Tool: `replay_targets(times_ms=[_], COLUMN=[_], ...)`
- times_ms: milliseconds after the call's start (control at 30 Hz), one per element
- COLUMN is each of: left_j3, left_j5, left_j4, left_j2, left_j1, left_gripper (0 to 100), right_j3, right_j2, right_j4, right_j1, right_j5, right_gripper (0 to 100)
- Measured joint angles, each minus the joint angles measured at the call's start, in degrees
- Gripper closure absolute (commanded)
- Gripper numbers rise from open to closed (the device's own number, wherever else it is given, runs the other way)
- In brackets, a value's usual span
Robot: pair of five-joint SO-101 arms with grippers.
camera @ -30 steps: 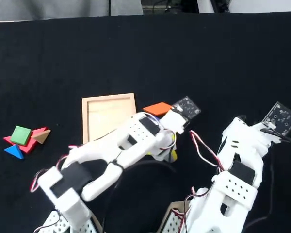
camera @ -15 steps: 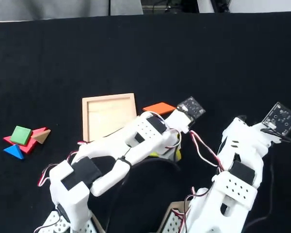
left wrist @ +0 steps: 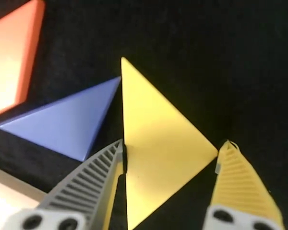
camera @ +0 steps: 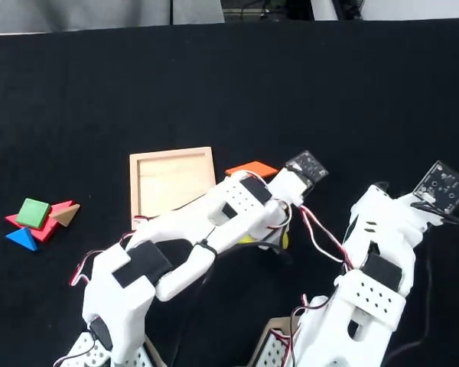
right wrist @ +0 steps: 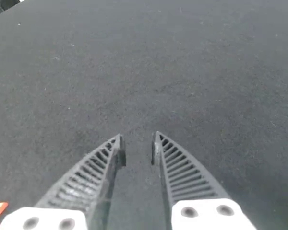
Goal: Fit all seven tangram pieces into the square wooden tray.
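Observation:
The square wooden tray (camera: pixel 172 181) lies empty left of centre. My left gripper (left wrist: pixel 174 143) is open and low over the yellow triangle (left wrist: pixel 158 153), one finger at its long edge and the other at its corner. A violet-blue triangle (left wrist: pixel 62 124) lies beside the yellow one, and an orange piece (left wrist: pixel 9 52) lies past it. From above, the orange piece (camera: pixel 252 170) sits just right of the tray and a bit of the yellow triangle (camera: pixel 281 241) shows under the left arm. My right gripper (right wrist: pixel 138 147) hangs over bare black cloth, fingers nearly together, holding nothing.
A cluster of pieces lies at the far left: a green square (camera: pixel 34 212) on a red piece (camera: pixel 42 227), a blue triangle (camera: pixel 21 238) and a tan triangle (camera: pixel 66 215). The right arm (camera: pixel 382 252) stands at the lower right. Black cloth covers the table.
The left arm has stretched farther right, bringing its gripper down around the yellow triangle and uncovering more of the orange piece. The right arm has not moved.

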Motion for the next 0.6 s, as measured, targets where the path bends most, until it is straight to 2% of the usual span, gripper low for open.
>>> replay_targets(times_ms=[133, 600], left_j3=[-0.35, 0.44], left_j5=[0.0, 0.18], left_j4=[0.18, 1.14], left_j2=[0.0, -2.2], left_j1=[0.09, 0.09], left_gripper=[83, 83], right_j3=[0.0, 0.0], right_j2=[0.0, 0.0], right_j4=[0.0, 0.0], right_j1=[0.0, 0.0], right_j5=[0.0, 0.0], right_gripper=[89.5, 89.5])
